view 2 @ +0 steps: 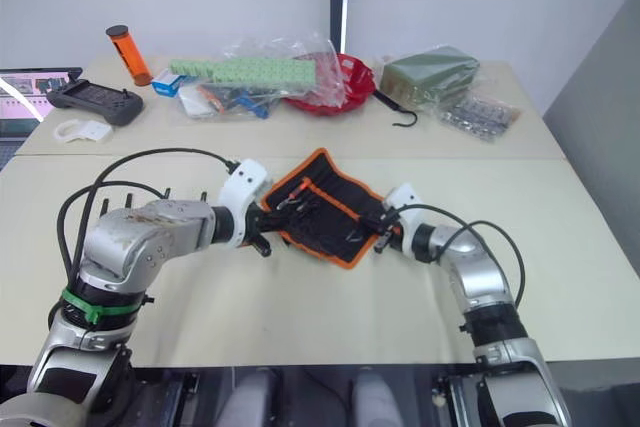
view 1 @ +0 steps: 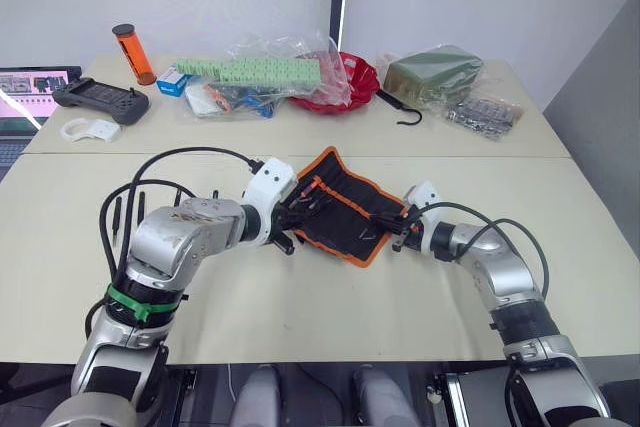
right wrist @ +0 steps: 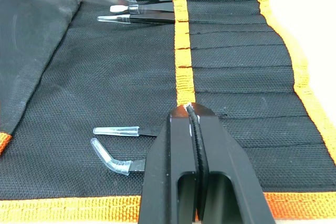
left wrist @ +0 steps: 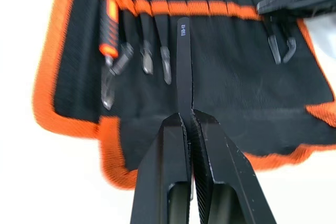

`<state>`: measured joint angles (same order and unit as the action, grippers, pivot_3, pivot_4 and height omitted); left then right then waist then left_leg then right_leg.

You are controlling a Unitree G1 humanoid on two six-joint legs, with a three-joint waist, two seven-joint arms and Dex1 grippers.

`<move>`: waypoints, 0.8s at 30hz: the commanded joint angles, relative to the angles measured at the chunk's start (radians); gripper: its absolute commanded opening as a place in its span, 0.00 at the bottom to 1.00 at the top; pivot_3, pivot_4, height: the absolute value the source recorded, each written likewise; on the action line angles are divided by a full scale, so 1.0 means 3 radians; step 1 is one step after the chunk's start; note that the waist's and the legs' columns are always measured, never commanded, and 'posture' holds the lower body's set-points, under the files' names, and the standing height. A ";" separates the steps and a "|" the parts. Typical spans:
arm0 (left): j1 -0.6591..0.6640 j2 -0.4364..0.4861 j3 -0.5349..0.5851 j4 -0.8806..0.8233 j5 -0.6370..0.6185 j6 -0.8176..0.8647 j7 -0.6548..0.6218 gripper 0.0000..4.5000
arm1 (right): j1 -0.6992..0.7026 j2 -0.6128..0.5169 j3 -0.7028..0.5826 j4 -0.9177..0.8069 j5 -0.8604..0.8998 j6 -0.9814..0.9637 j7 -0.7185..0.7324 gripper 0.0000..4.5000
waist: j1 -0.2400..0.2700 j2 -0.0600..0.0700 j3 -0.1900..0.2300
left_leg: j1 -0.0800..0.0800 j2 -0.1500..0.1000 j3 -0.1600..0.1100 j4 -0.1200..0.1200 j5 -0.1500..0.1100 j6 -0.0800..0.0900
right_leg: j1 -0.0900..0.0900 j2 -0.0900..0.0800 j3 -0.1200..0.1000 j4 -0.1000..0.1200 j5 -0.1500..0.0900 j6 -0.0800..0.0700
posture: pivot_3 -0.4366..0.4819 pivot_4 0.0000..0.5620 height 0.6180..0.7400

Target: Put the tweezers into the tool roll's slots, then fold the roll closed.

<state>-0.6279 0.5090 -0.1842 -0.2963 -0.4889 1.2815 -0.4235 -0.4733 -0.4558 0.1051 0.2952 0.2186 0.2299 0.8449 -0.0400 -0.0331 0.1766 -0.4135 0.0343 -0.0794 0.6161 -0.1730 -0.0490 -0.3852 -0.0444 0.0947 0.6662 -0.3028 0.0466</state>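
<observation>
Tool roll (view 1: 338, 207) is spread open on the table (view 1: 300, 297). A black tweezer (left wrist: 184, 61) is pinched by the left end effector (left wrist: 190, 116) over the slots (left wrist: 210, 9). The right end effector (right wrist: 193, 109), fingers pressed together, is set against the roll's orange band (right wrist: 181, 35).

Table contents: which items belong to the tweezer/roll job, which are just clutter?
In the job:
- black fabric tool roll with orange binding, lying open
- slim black tweezer pinched in left gripper
- right gripper, shut on the roll's pocket edge

Clutter:
- orange cylinder
- red bowl
- olive-green bag
- black hook
- black handheld controller
</observation>
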 commanded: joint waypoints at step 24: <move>-0.0267 -0.0601 -0.0202 0.0635 0.0577 -0.0384 0.0245 0.00 | 0.0110 -0.0004 0.0002 0.0212 -0.0102 -0.0061 -0.0051 0.00 | 0.0015 -0.0001 -0.0001 | 0.0033 -0.0002 -0.0001 0.0001 0.0000 -0.0001 | 0.0040 -0.0001 -0.0001 -0.0009 0.0000 0.0004 | 0.48 0.27 1.00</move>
<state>-0.6930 0.3386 -0.2329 -0.1187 -0.3451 1.2016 -0.3598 -0.4667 -0.4530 0.1034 0.3243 0.2177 0.1975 0.8381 -0.0355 -0.0333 0.1764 -0.4032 0.0334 -0.0797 0.6165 -0.1730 -0.0494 -0.3726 -0.0448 0.0945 0.6632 -0.3029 0.0480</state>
